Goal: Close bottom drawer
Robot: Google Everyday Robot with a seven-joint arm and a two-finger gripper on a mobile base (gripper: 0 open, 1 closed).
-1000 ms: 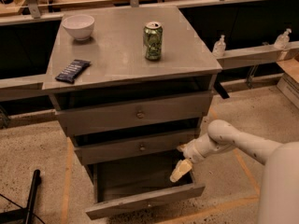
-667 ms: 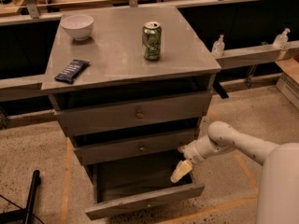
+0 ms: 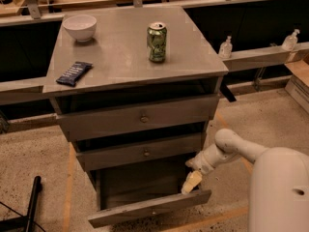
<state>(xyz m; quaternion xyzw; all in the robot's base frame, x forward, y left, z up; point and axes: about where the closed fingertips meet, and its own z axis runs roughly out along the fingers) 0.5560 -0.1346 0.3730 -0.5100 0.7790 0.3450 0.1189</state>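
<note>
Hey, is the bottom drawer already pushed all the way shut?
No, the bottom drawer juts out well past the middle drawer, its box open, with the tool just inside the box near the front panel.

I'm viewing from high in front of the cabinet, facing down at the drawer fronts; gripper's sitting at the bottom drawer (image 3: 149,208)'s right end.

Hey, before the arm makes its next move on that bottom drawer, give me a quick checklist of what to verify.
1. Bottom drawer pulled well out, not closed: ok.
2. Gripper at its right end, seemingly behind the front panel: not ok for pushing.
3. Arm apart from middle drawer: cannot tell.
4. Contents deep inside the drawer: cannot tell.
5. Green can upright on cabinet top: ok.
</note>
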